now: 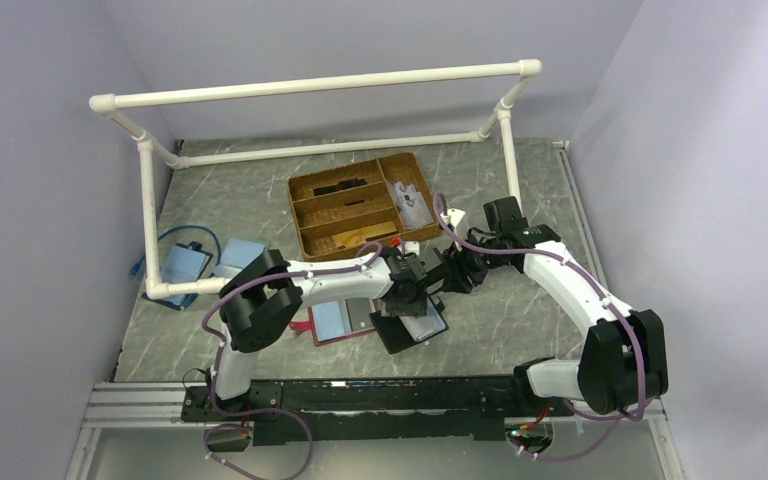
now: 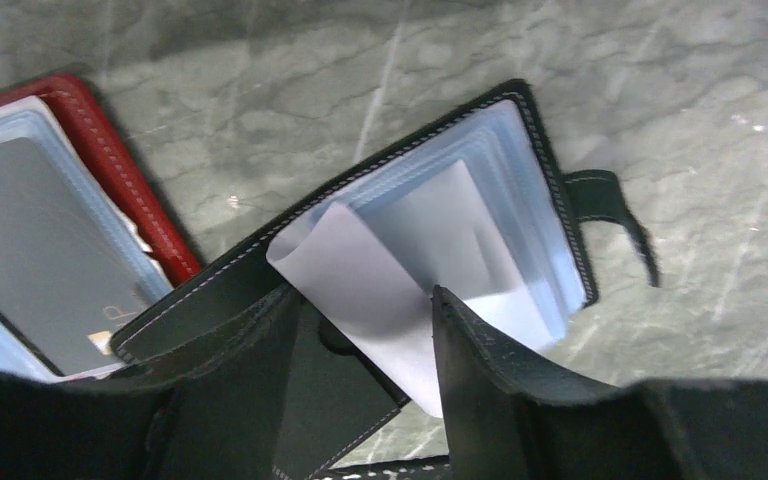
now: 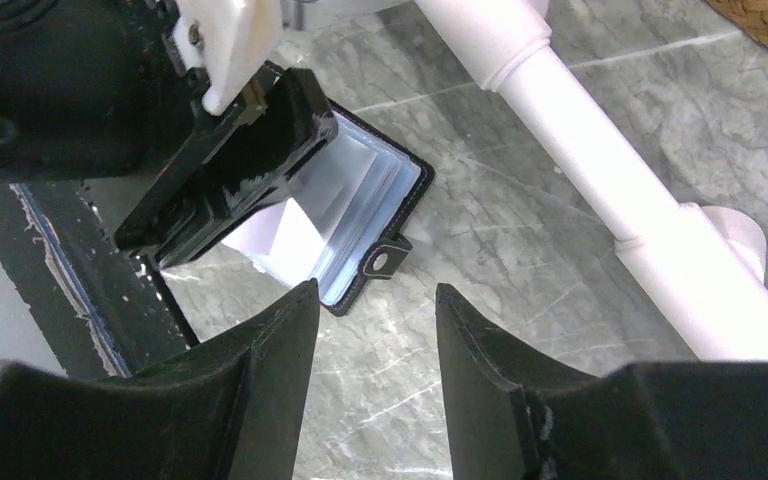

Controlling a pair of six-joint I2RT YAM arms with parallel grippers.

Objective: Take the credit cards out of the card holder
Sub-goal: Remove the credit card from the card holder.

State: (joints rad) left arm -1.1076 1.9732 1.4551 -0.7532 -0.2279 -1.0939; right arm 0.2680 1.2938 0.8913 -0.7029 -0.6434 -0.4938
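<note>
Left end effector (image 2: 368, 300), stitched card holder (image 2: 550, 190)

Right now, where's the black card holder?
In the top view the card holder lies open near the middle of the table, under the left end effector, with the red-edged wallet just to its left and the wicker tray behind it.

1. No word, brand, label or number can be read in any view.
2. The dark grey flat card (image 2: 40, 260) on the red-edged folding wallet (image 2: 110, 165) bears a faint pale mark, too blurred to read.
</note>
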